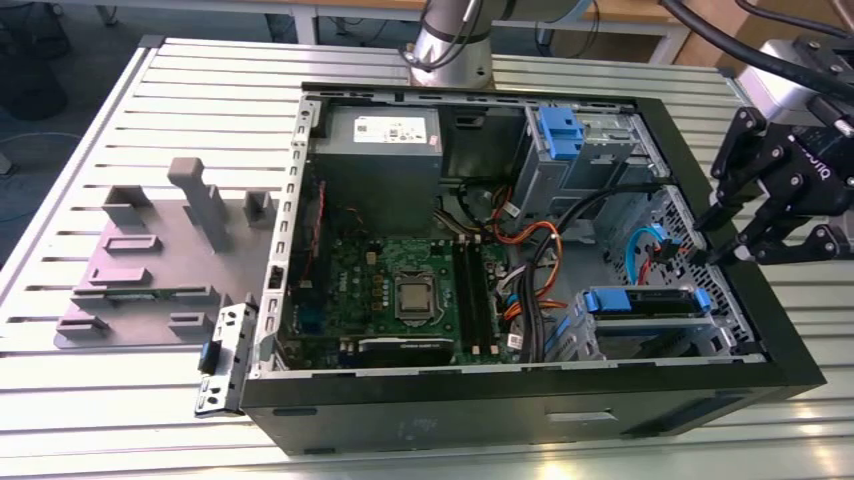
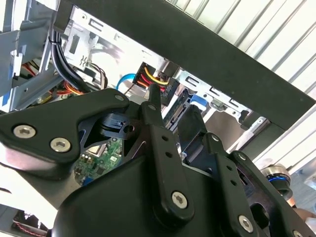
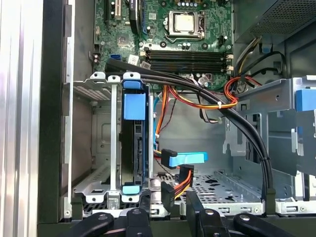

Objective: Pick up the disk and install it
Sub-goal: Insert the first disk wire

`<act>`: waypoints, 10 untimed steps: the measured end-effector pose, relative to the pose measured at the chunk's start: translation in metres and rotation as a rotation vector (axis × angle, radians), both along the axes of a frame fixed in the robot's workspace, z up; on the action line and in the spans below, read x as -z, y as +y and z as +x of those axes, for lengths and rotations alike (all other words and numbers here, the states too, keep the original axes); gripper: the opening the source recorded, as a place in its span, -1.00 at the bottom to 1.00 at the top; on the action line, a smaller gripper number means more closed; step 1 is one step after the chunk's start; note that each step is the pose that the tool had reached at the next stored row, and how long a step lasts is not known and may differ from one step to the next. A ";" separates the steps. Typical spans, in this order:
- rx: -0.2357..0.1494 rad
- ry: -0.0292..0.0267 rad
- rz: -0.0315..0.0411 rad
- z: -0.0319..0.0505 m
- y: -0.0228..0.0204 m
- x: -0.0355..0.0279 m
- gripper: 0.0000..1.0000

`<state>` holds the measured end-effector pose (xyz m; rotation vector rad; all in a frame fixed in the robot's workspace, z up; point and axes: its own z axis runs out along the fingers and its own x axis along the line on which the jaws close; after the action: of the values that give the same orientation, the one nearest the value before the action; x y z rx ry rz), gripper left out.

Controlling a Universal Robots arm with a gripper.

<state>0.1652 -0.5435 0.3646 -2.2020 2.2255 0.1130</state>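
In the exterior view, the black claw (image 1: 731, 252) hangs empty, fingers slightly apart, over the open computer case's (image 1: 534, 400) edge. In the first wrist view, the disk (image 3: 134, 143) stands on edge in its bay; a straight, cable-clearing descent seems wise.

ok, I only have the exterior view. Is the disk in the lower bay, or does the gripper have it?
Observer: In the bay. In the first wrist view the disk stands on edge inside the grey metal bay, with its blue carrier showing at both ends.
Operator: Cables on it?
Observer: Doesn't look so. The blue-ended data cable lies loose beside the bay, and its plug appears unconnected.
Operator: Gripper state?
Observer: The gripper is open with nothing between its fingers, and it sits at the case edge, just off the bay.
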 end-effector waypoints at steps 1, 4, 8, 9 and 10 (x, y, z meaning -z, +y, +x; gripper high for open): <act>0.000 0.0001 -0.0001 0.0000 0.0000 0.0006 -0.18; 0.000 0.0007 0.0001 0.0001 0.0001 0.0034 -0.18; 0.000 0.0018 -0.0026 0.0004 0.0007 0.0076 -0.18; 0.000 0.0021 -0.0033 0.0005 0.0010 0.0085 -0.18; 0.000 0.0023 -0.0041 0.0007 0.0013 0.0093 -0.18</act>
<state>0.1658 -0.5421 0.3553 -2.2051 2.2289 0.1110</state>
